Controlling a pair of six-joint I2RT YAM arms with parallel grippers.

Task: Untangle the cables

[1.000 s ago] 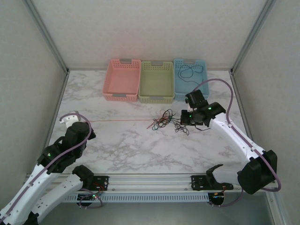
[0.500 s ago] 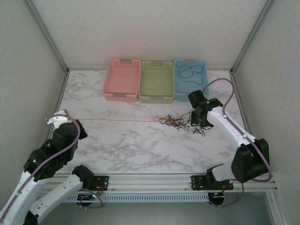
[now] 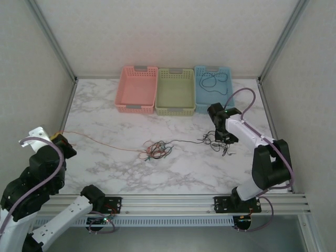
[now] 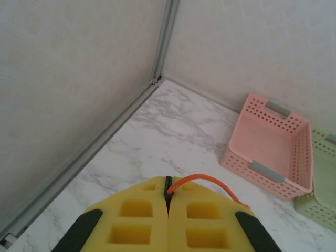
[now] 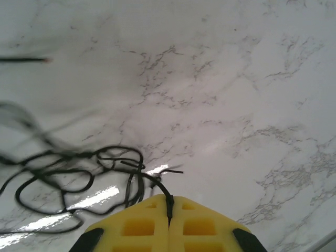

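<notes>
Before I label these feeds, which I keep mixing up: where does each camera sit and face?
Top: above, behind the arms, looking down at table and cables; both arms show.
Left wrist: on left gripper, facing the far-left corner; shut on orange cable.
Right wrist: on right gripper, facing down at table; shut on black cable.
Shared: top and left wrist both see the pink basket.

cables (image 5: 113,150) blurred at left (right wrist) | green basket (image 4: 315,207) cropped
</notes>
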